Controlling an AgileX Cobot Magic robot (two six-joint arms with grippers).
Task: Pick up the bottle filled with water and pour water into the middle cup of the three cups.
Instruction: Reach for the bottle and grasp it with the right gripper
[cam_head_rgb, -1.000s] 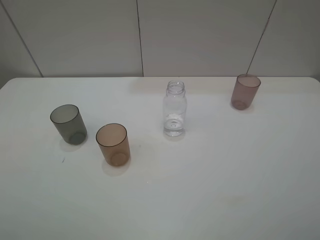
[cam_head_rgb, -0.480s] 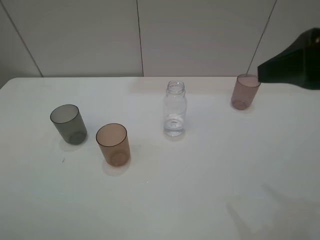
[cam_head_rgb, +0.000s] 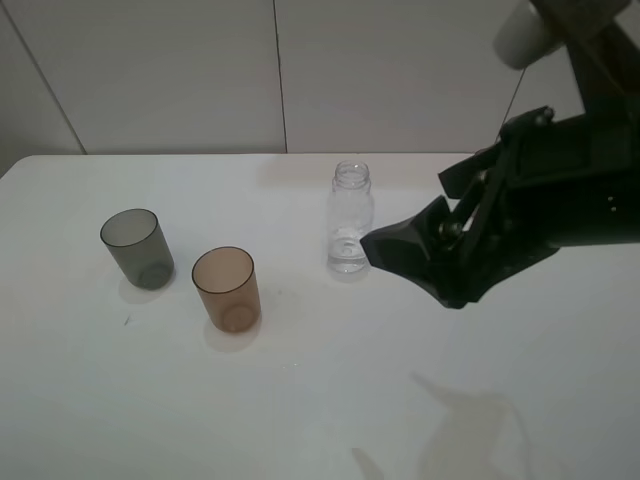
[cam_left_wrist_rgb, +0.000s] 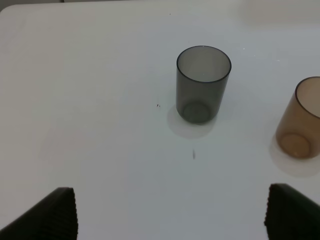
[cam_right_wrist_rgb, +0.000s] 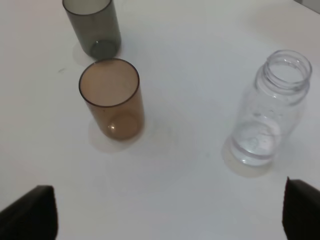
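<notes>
The clear capless bottle (cam_head_rgb: 350, 215) stands upright mid-table with a little water at its bottom; it also shows in the right wrist view (cam_right_wrist_rgb: 270, 110). The orange-brown middle cup (cam_head_rgb: 227, 290) (cam_right_wrist_rgb: 112, 100) (cam_left_wrist_rgb: 302, 120) stands upright to its front left. The smoky grey cup (cam_head_rgb: 137, 248) (cam_left_wrist_rgb: 202, 85) (cam_right_wrist_rgb: 95, 25) stands further left. The mauve-pink cup is hidden behind the right arm. My right gripper (cam_head_rgb: 403, 212) (cam_right_wrist_rgb: 165, 220) is open and empty, above the table just right of the bottle, apart from it. My left gripper (cam_left_wrist_rgb: 172, 215) is open and empty, short of the grey cup.
The white table (cam_head_rgb: 300, 400) ends at a pale panelled wall (cam_head_rgb: 180, 70) behind the cups. The right arm's dark body (cam_head_rgb: 560, 200) hangs over the table's right part and casts a shadow near the front edge. The left arm does not show in the high view.
The right arm has swung in from the right edge towards the bottle and now covers the mauve-pink cup. The cups and bottle have not moved.
</notes>
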